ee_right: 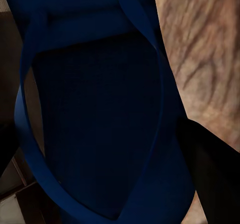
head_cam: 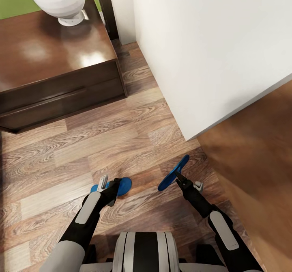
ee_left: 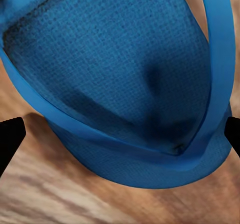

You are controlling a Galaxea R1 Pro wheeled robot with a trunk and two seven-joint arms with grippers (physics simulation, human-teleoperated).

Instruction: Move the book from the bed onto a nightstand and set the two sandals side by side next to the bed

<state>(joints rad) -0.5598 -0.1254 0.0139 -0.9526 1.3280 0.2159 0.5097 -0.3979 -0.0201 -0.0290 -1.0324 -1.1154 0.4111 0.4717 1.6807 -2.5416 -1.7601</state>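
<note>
Two sandals: left sandal (head_cam: 121, 184) between left jaws, right sandal (head_cam: 173, 173) between right jaws.

- one blue sandal (head_cam: 121, 185) lay low over the wood-plank floor at the left gripper (head_cam: 108, 189); in the left wrist view its textured footbed (ee_left: 115, 73) and blue thong straps showed, toe end rounded.
- the other sandal (head_cam: 173, 173) was tilted up on edge at the right gripper (head_cam: 178, 177), near the corner of the bed (head_cam: 211, 52), its light grey mattress side above it.
- the two sandals sat apart, not yet side by side.
- the nightstand (head_cam: 52, 69), dark brown with a glossy top, stood beside the bed.
</note>
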